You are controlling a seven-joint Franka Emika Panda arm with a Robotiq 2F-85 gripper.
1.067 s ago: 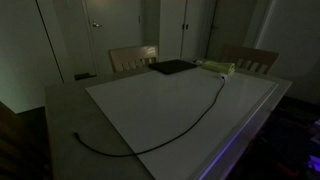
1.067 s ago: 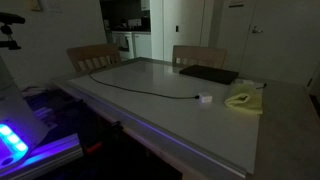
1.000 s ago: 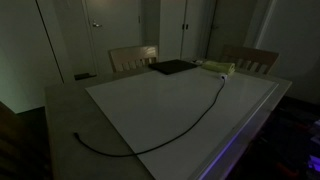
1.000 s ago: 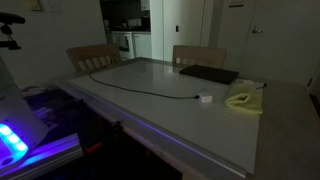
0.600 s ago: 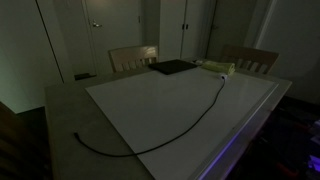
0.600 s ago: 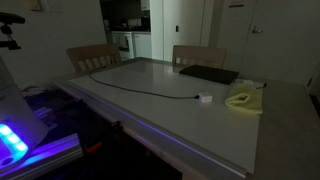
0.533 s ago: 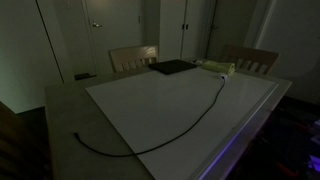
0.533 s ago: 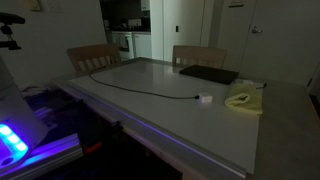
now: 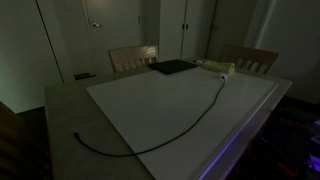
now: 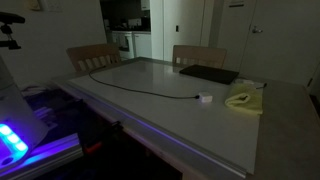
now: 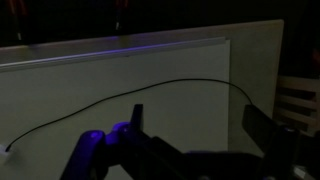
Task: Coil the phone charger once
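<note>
The phone charger [image 9: 205, 110] is a thin black cable lying loose across the white mat, from near the pale cloth to a free end at the near left. In an exterior view the phone charger [image 10: 140, 89] runs along the table to a small white plug [image 10: 205, 98]. In the wrist view the phone charger [image 11: 180, 82] arcs over the tabletop, beyond my gripper [image 11: 200, 128]. My gripper hangs above the table, open, with nothing between its fingers [image 11: 264, 128]. The arm shows at the left edge of the second exterior view.
A flat black pad [image 9: 172, 67] and a pale greenish cloth [image 9: 218, 69] lie at the table's far side. Wooden chairs [image 10: 92, 57] stand behind the table. My blue-lit arm [image 10: 15, 140] sits beside the table, whose edge [image 10: 180, 150] glows violet.
</note>
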